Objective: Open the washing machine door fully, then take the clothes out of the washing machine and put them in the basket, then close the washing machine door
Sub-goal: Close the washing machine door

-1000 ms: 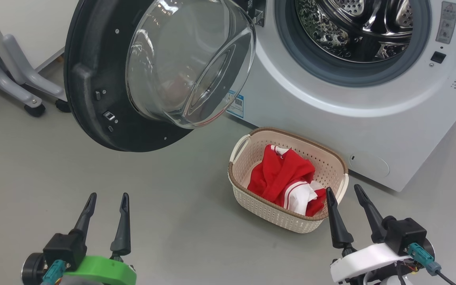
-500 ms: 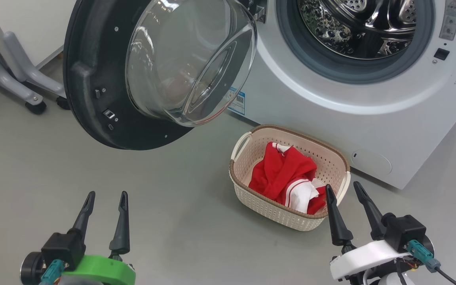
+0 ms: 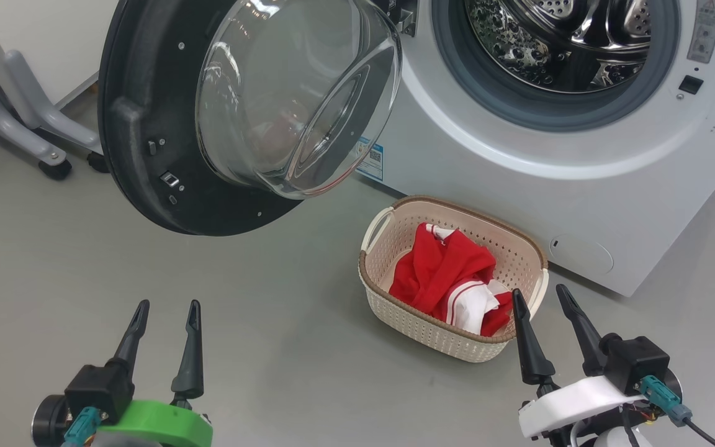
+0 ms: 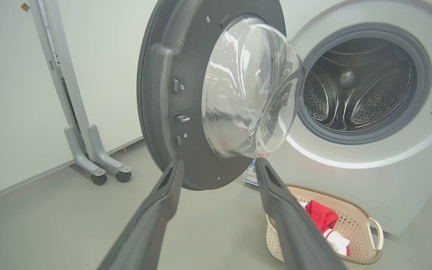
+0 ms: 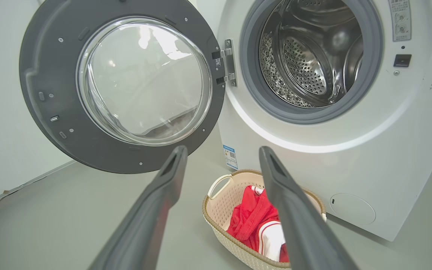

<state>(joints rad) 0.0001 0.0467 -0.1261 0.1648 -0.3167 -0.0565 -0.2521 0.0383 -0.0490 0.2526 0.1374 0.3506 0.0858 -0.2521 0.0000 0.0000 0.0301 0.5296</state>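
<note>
Already the door (image 3: 146, 124) hangs wide and the clothes (image 3: 441, 273) lie in the basket (image 3: 419, 332) before the machine (image 3: 519, 180), drum (image 3: 556, 37) showing no cloth; left gripper (image 3: 168, 306) and right gripper (image 3: 537, 289) both spread, empty; only closing remains.

washing machine (image 3: 488, 186): one
door (image 3: 140, 93): one
basket (image 3: 419, 329): one
clothes (image 3: 444, 273): one red-and-white heap, pieces uncountable
grippers: two, left gripper (image 3: 169, 305) and right gripper (image 3: 539, 290)
</note>
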